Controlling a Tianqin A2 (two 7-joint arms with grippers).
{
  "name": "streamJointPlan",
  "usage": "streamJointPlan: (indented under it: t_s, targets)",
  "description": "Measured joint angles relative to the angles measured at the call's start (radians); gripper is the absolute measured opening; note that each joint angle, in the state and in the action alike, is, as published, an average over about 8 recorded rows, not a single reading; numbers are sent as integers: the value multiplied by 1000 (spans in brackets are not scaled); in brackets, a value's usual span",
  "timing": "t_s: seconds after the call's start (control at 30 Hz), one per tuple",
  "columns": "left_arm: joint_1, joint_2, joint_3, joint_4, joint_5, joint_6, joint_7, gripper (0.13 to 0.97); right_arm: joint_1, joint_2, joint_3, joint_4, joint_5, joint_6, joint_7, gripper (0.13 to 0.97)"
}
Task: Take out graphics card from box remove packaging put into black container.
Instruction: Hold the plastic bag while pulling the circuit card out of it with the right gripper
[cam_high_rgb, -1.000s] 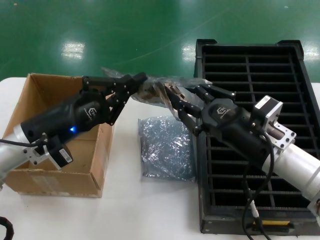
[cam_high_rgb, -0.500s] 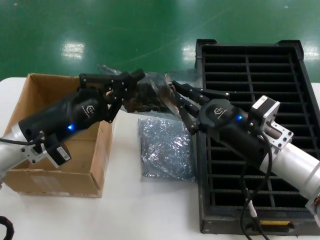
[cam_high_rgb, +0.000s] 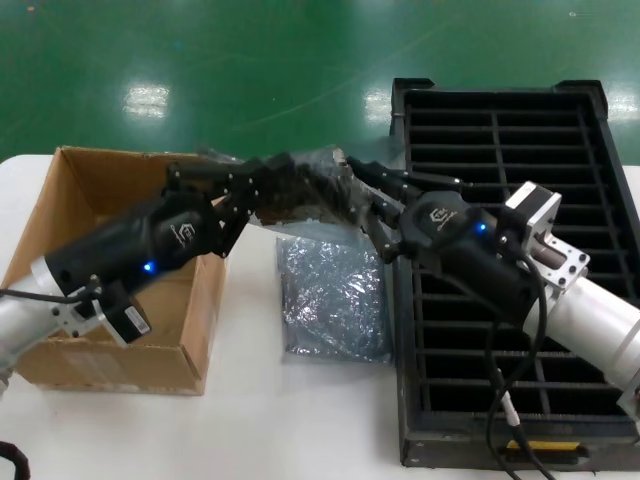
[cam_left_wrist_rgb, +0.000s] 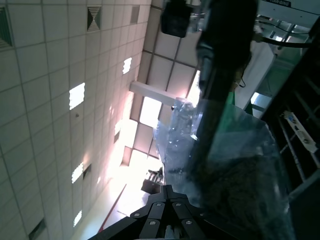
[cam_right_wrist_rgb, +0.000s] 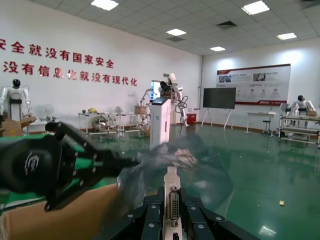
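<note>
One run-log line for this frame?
stage: unbagging, midair | left gripper: shut on packaging | right gripper: shut on graphics card bracket | black container: empty

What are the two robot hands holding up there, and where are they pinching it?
The bagged graphics card: left gripper pinches the packaging, right gripper grips the bracket end.

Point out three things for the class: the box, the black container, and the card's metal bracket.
box (cam_high_rgb: 120, 365), head view, on its near outer wall.
black container (cam_high_rgb: 497, 130), head view, on the middle divider near the far end.
bracket (cam_right_wrist_rgb: 173, 192), right wrist view, on the silver strip above the white port.
</note>
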Motion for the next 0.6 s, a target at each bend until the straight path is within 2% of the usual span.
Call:
streamJointPlan:
  t_s: [0.33, 0.6]
  targets:
    - [22, 15, -27, 21, 46, 0, 36, 138, -2, 42, -41, 98, -72, 63, 108, 185]
    - [30, 30, -74, 46, 91, 0, 46, 138, -40, 105, -75, 223, -181, 142, 264, 185]
